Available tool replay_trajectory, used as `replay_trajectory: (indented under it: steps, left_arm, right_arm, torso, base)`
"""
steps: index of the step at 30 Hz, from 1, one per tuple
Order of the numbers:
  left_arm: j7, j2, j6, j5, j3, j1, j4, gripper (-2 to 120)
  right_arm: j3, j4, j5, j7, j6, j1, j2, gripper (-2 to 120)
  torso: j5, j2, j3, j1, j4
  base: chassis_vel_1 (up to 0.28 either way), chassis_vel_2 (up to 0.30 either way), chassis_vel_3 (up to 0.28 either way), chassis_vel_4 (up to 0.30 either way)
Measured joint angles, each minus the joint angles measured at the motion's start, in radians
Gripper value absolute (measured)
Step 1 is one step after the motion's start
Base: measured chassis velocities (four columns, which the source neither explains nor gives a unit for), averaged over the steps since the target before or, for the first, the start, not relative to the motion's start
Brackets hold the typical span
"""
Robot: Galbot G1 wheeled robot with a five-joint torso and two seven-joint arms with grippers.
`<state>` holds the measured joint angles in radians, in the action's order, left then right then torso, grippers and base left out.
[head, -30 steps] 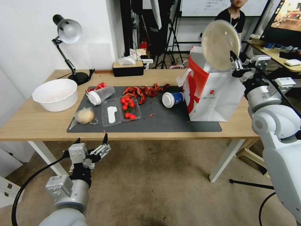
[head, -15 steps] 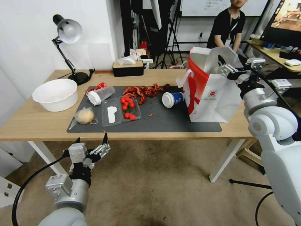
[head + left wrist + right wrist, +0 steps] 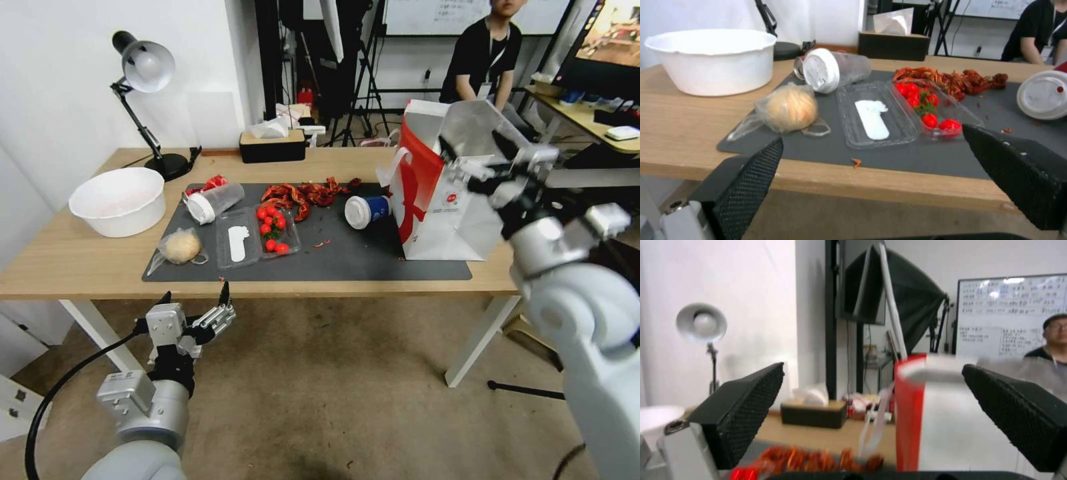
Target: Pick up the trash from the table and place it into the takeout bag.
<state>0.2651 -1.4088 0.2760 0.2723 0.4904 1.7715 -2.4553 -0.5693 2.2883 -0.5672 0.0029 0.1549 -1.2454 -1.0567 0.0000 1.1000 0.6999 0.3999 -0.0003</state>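
Presently, holdings on the wide light-wood table (image 3: 80, 267) with its dark grey rectangular mat (image 3: 373, 257):

- Large upright white paper takeout bag with red side panels (image 3: 443, 200), far right of the mat, mouth open.
- Blue cup with white lid (image 3: 365, 211), on its side just left of the bag.
- Clear plastic cup with white lid (image 3: 212, 201), on its side at the mat's far left.
- Clear bag holding a beige lump (image 3: 179, 247), on the mat's near left edge.
- Clear plastic clamshell tray with red cherry tomatoes (image 3: 259, 235), between bag and cups; red crayfish shells (image 3: 303, 193) beyond.

Right end effector (image 3: 479, 160): raised at the bag's near-right rim, fingers spread, carrying nothing. Left end effector (image 3: 193, 303): parked below the table's near edge, fingers apart, empty.

Step judged in hand: clearing the bag for another item. Advice: lift away without snagging the rim or handles; take the blue cup across its body, lid kept level.
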Motion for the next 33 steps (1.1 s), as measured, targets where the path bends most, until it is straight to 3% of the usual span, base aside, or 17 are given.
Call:
replay_trajectory:
  steps: [7,12,16,22,33]
  left_arm:
    - [-0.01,-0.007,-0.027,-0.031,-0.001,0.011,0.022,100]
    - [-0.019,-0.012,-0.058,-0.05,-0.003,0.022,0.043,100]
    - [-0.042,-0.013,-0.079,-0.067,0.001,0.019,0.071,100]
    - [-0.051,-0.024,-0.105,-0.083,0.0,0.012,0.111,100]
    - [-0.044,-0.013,-0.113,-0.072,0.002,0.012,0.118,100]
  right_arm:
    - [-0.01,0.015,0.119,-0.041,-0.143,-0.243,-0.055,100]
    - [0.011,-0.077,0.222,-0.062,-0.307,-0.379,-0.114,100]
    - [0.036,-0.147,0.258,-0.069,-0.381,-0.425,-0.159,100]
    - [0.072,-0.175,0.286,-0.071,-0.398,-0.465,-0.191,100]
    - [0.081,-0.176,0.294,-0.07,-0.387,-0.464,-0.192,100]
  torso:
    - [-0.0003,0.0,0.0,0.0,0.0002]
    - [0.0004,0.0,0.0,0.0,0.0001]
    - [0.0002,0.0,0.0,0.0,0.0004]
    - [-0.0002,0.0,0.0,0.0,0.0004]
    - [0.0,0.0,0.0,0.0,0.0003]
  base:
    - [0.0,0.0,0.0,0.0]
    - [0.0,0.0,0.0,0.0]
    - [0.0,0.0,0.0,0.0]
    - [0.0,0.0,0.0,0.0]
    - [0.0,0.0,0.0,0.0]
